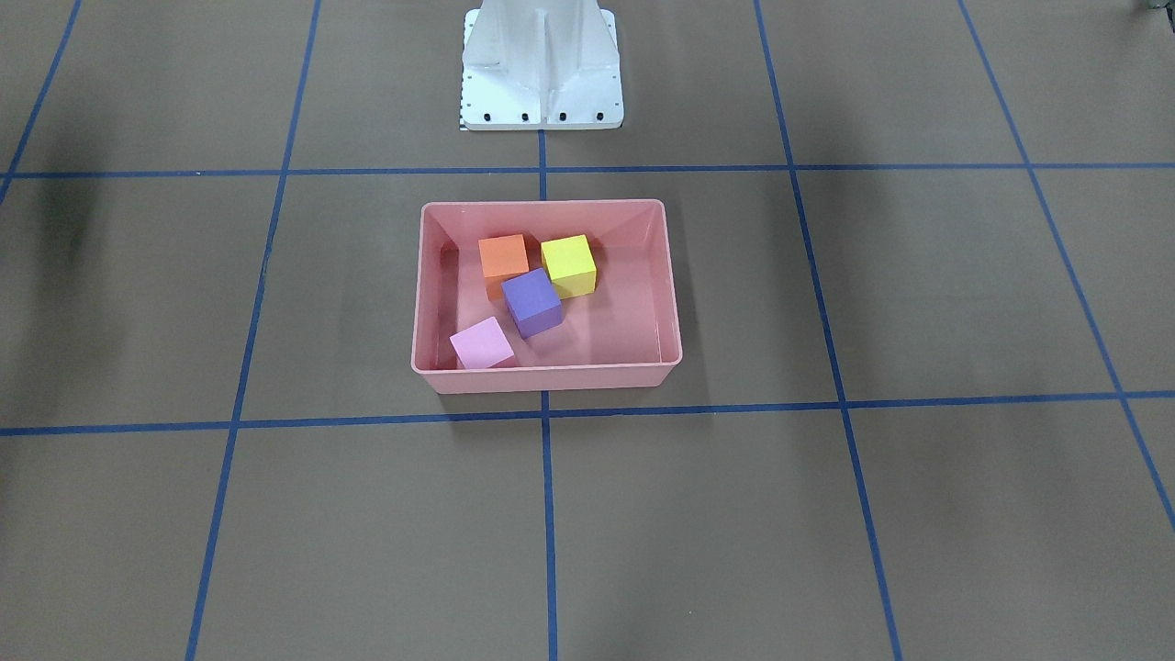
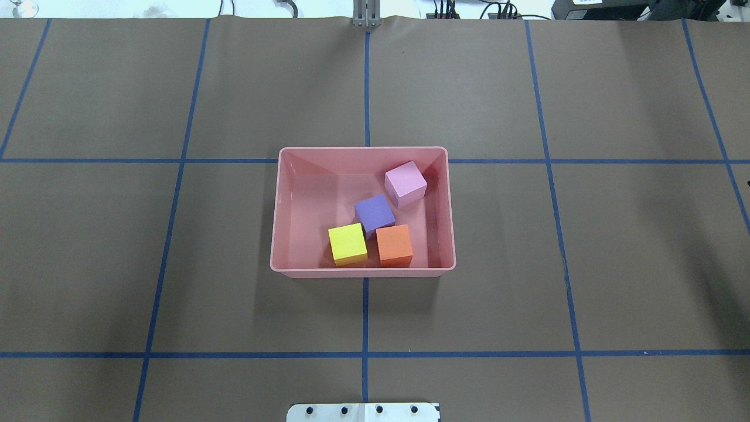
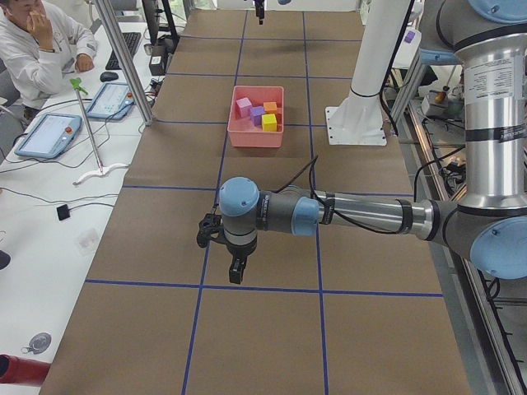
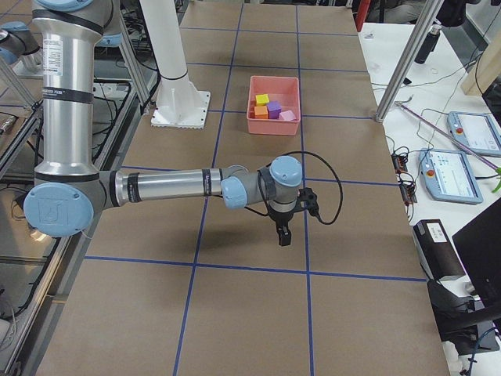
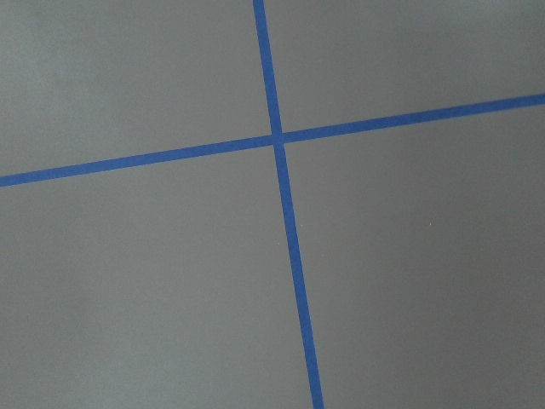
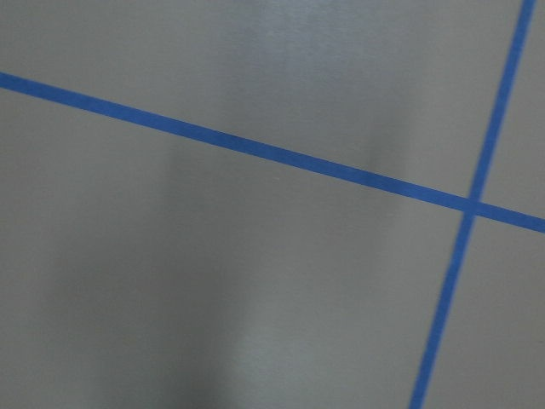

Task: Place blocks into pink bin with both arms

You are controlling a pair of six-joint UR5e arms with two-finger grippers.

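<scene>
The pink bin [image 2: 275, 234] stands at the table's middle and also shows in the front view [image 1: 670, 303]. All of the blocks lie inside it: orange [image 2: 394, 245], yellow [image 2: 347, 244], purple [image 2: 375, 213] and light pink [image 2: 405, 183]. My left gripper [image 3: 236, 271] hangs over the bare table far to the bin's left, seen only in the exterior left view. My right gripper [image 4: 283, 234] hangs over the table far to the bin's right, seen in the exterior right and left views. I cannot tell whether either gripper is open or shut. Both wrist views show only brown paper and blue tape.
The white base pedestal [image 1: 542, 64] stands behind the bin. Blue tape lines [image 2: 365, 316] grid the brown table cover. A person [image 3: 37, 41] sits at a side desk with tablets. Metal frame posts [image 4: 407, 63] stand at the table's far side.
</scene>
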